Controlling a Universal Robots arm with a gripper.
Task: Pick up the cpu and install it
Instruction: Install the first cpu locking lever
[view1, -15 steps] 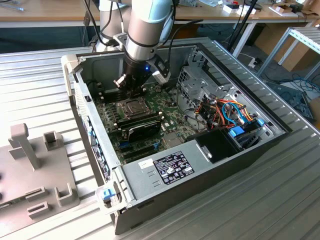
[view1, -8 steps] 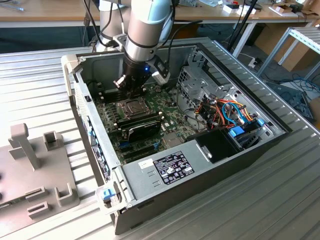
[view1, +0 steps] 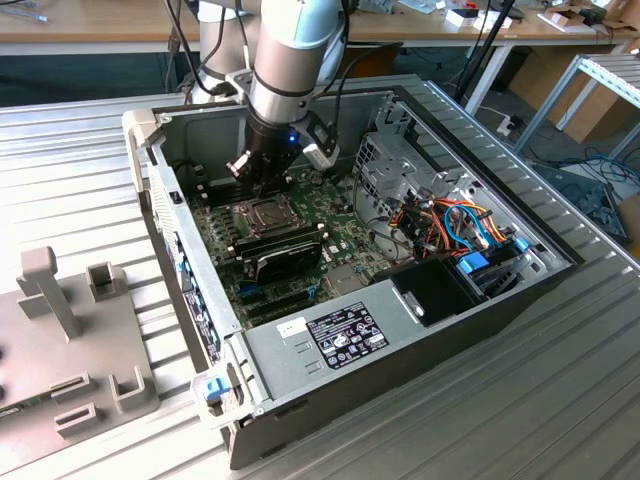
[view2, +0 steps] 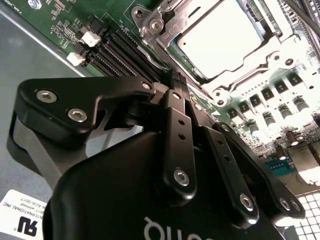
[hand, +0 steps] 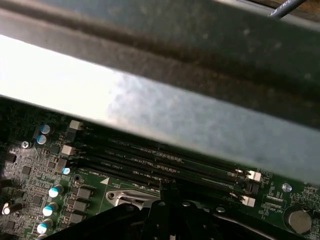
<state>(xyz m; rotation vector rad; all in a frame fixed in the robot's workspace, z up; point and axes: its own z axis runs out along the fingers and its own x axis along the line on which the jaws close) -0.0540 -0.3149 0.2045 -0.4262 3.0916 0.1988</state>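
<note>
A big ribbed metal table (view1: 560, 400) held an open computer case (view1: 165, 205). The robot arm (view1: 295, 60) reached down into the case, over the green motherboard (view1: 340, 225). The gripper (view1: 262, 183) hung low, just beside the socket and above the long black memory slots (hand: 165, 162). In the second wrist view its two fingers (view2: 172, 125) were pressed together, and nothing showed between them. The metal socket frame (view2: 160, 25) sat near the fingertips. The cpu (view2: 220, 37), a small shiny silver square, lay inside that frame, and it looked flat and level. The gripper was not touching it. So the chip seemed to be in its place, and the work looked close to the end. I could not tell if the frame was locked down. To do this step well, the gripper would need to move slowly and stay straight up and down. It should keep its tips off the chip's top and off the thin slots. A bump from the side could tip the chip or bend the tiny parts under it.
</note>
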